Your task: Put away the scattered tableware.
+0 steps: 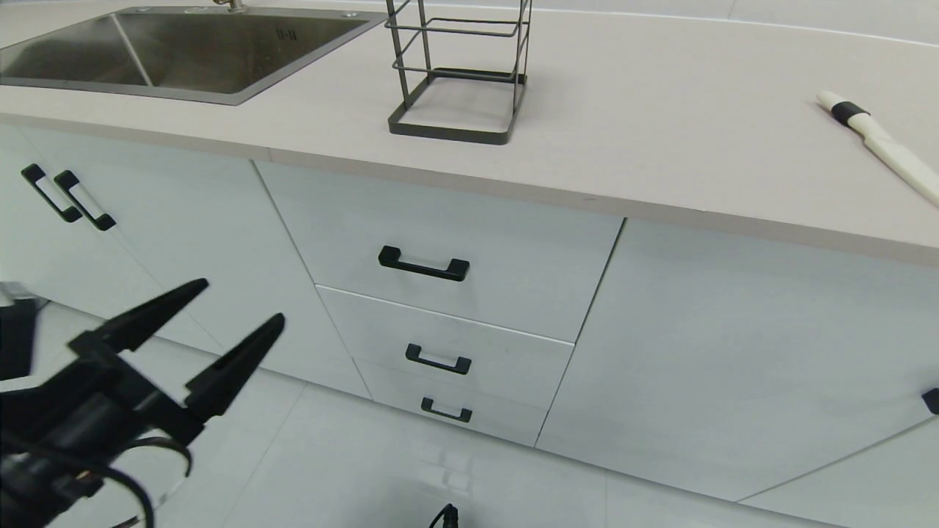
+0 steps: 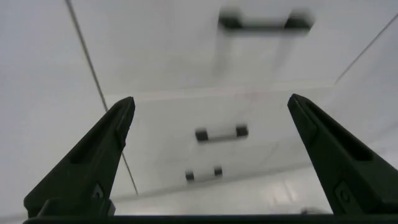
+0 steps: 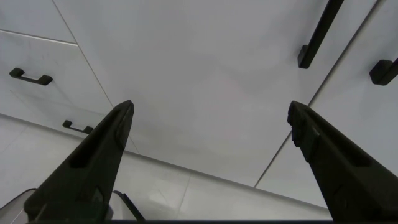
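A white knife with a black band (image 1: 879, 142) lies on the beige countertop (image 1: 645, 132) at the far right. A dark wire rack (image 1: 458, 70) stands on the counter near its middle, with nothing in it. My left gripper (image 1: 238, 308) hangs open low at the left, in front of the cabinet doors and well below the counter; nothing is between its fingers (image 2: 99, 155). In the left wrist view the left gripper (image 2: 211, 106) faces the stack of drawers (image 2: 217, 134). My right gripper (image 3: 211, 109) is open too, facing a plain cabinet front (image 3: 199, 74).
A steel sink (image 1: 169, 51) is set into the counter at the back left. Below the counter are three drawers with black handles (image 1: 423, 265), and cabinet doors on both sides. The floor (image 1: 411, 477) is pale tile.
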`<state>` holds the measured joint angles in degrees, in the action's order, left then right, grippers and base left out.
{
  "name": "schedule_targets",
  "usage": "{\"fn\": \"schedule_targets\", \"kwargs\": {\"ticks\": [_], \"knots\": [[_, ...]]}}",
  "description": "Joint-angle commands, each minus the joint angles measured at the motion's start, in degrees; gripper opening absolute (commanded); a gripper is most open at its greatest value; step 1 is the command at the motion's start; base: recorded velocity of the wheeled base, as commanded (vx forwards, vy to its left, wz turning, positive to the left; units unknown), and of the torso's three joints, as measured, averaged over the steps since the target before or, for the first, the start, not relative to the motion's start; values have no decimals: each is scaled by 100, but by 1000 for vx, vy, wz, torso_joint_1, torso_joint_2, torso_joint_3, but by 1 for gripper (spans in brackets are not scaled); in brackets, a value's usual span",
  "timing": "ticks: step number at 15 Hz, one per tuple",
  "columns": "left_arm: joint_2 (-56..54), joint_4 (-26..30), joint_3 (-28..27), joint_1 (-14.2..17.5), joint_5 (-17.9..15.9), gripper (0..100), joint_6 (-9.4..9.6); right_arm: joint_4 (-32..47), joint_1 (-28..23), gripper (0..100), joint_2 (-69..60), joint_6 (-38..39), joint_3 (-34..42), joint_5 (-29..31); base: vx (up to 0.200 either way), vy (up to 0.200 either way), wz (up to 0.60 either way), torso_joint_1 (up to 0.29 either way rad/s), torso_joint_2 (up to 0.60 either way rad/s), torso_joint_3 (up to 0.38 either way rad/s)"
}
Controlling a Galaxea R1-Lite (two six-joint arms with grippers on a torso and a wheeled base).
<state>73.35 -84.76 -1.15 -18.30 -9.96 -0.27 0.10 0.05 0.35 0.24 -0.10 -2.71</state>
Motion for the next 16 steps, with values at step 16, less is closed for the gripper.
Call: {"fn": "schedule_targets", "kwargs": {"ticks": [16], "knots": [[-7335, 8529, 97, 1830, 680, 100, 264, -1, 4, 100, 9, 11, 1, -11, 0, 0, 0, 0, 0, 0]]}}
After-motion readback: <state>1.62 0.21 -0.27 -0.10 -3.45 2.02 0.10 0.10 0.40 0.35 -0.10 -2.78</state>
